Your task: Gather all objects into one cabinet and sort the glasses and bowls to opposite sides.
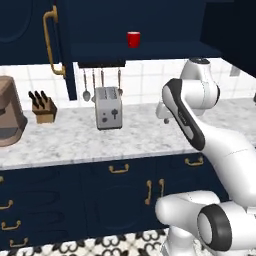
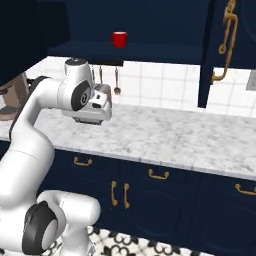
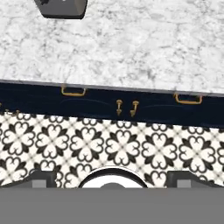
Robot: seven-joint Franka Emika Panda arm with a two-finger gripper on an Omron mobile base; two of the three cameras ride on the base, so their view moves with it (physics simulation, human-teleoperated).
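Observation:
One small red cup (image 1: 133, 39) (image 2: 119, 39) stands alone on the lower shelf of the open navy wall cabinet (image 1: 150, 51) (image 2: 150, 50). The cabinet's door (image 2: 209, 55) hangs swung out, its brass handle (image 1: 51, 42) (image 2: 227, 40) facing the room. My gripper (image 2: 91, 120) (image 3: 113, 178) hangs over the floor in front of the marble counter, well below the shelf and the cup, and points down. Its dark fingertips (image 3: 41, 177) sit wide apart at the bottom of the hand view with nothing between them, so it is open.
A grey toaster (image 1: 108, 107) (image 3: 61, 8) stands on the marble counter (image 1: 75, 137) (image 2: 190, 135) under hanging utensils (image 1: 93, 82). Left of it are a knife block (image 1: 44, 107) and a brown appliance (image 1: 7, 112). Navy base cabinets (image 3: 109, 105) and patterned floor tiles (image 3: 109, 144) lie below.

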